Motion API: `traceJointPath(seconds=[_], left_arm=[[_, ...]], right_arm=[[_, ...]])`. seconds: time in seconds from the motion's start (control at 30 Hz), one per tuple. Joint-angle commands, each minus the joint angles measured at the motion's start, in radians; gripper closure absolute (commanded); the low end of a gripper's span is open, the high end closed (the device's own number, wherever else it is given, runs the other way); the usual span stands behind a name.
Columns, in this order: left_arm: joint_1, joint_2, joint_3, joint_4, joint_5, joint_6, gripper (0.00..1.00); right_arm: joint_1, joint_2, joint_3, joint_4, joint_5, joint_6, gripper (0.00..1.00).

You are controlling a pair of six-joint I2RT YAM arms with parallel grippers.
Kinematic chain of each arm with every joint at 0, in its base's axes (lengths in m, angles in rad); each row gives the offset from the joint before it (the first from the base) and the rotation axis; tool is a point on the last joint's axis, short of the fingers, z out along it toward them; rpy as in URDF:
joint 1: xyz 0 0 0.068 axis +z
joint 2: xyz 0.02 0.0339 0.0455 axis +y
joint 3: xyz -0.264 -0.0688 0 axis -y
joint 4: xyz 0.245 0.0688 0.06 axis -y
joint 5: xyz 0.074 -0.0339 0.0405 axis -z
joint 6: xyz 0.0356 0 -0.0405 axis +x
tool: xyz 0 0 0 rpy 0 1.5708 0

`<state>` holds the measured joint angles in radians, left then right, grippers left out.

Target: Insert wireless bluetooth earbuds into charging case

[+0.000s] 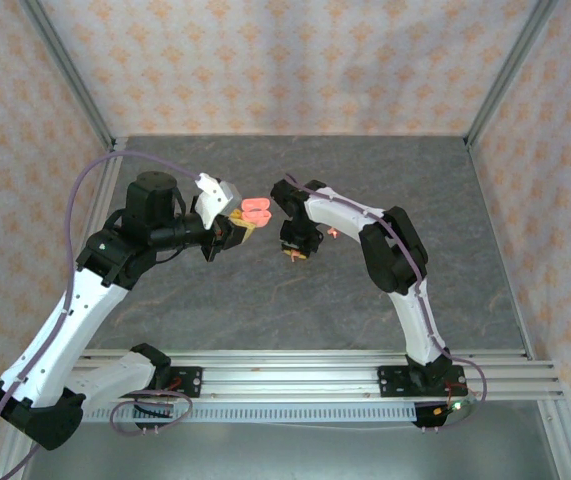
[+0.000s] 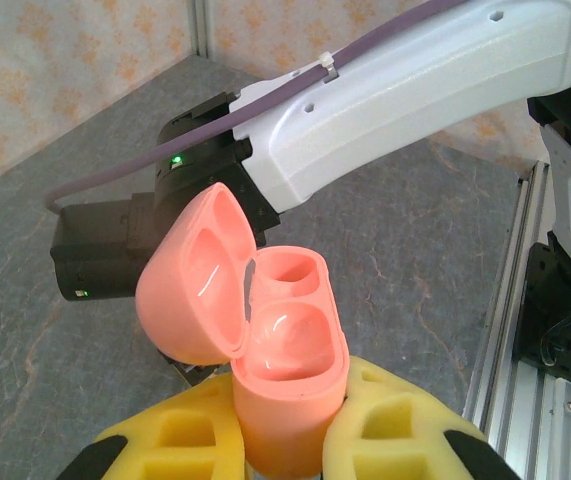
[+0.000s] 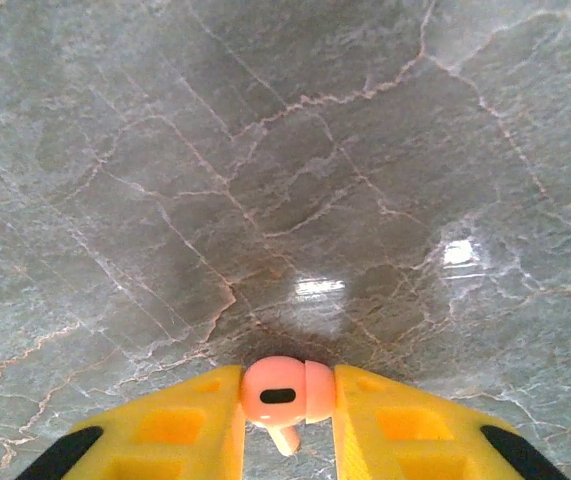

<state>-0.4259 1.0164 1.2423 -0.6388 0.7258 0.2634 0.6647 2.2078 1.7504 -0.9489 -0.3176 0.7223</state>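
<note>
Left hand (image 2: 285, 440) holds open pink case (image 2: 290, 350). Right hand (image 3: 287, 408) pinches pink earbud (image 3: 281, 388); could slip, drop under hand.

The tabletop (image 3: 265, 150) looks like grey veined stone, polished enough to throw back glare. The open charging case (image 2: 290, 345) is salmon-pink plastic, glossy and smooth in its hollows. The earbud (image 3: 285, 390) is the same pink plastic, with a softer sheen. The left gripper's fingers (image 2: 360, 400) and the right gripper's fingers (image 3: 365, 400) are matt yellow plastic. The near-edge rail (image 1: 295, 372) is bare metal.
</note>
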Motion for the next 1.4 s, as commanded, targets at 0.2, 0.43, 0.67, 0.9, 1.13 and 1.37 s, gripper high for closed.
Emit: traceJointPath(seconds=[0.2, 0.43, 0.67, 0.9, 1.13, 1.37], left_arm=[[-0.005, -0.005, 0.008, 0.061, 0.026, -0.017, 1.0], [-0.006, 0.022, 0.005, 0.135, 0.044, -0.058, 1.0], [-0.006, 0.053, 0.008, 0.243, 0.053, -0.114, 1.0], [-0.006, 0.081, 0.013, 0.347, 0.049, -0.165, 1.0], [-0.006, 0.092, 0.016, 0.39, 0.034, -0.192, 1.0], [-0.006, 0.107, 0.007, 0.458, 0.013, -0.245, 1.0]], right_arm=[[-0.005, -0.07, 0.006, -0.019, 0.052, -0.047, 0.75], [-0.004, -0.21, -0.028, 0.029, 0.131, -0.053, 0.77], [-0.004, -0.365, -0.039, 0.097, 0.199, -0.056, 0.78], [-0.004, -0.517, -0.037, 0.171, 0.253, -0.078, 0.81], [-0.003, -0.662, -0.057, 0.265, 0.287, -0.114, 0.81], [0.026, -0.764, -0.058, 0.373, 0.291, -0.184, 0.81]])
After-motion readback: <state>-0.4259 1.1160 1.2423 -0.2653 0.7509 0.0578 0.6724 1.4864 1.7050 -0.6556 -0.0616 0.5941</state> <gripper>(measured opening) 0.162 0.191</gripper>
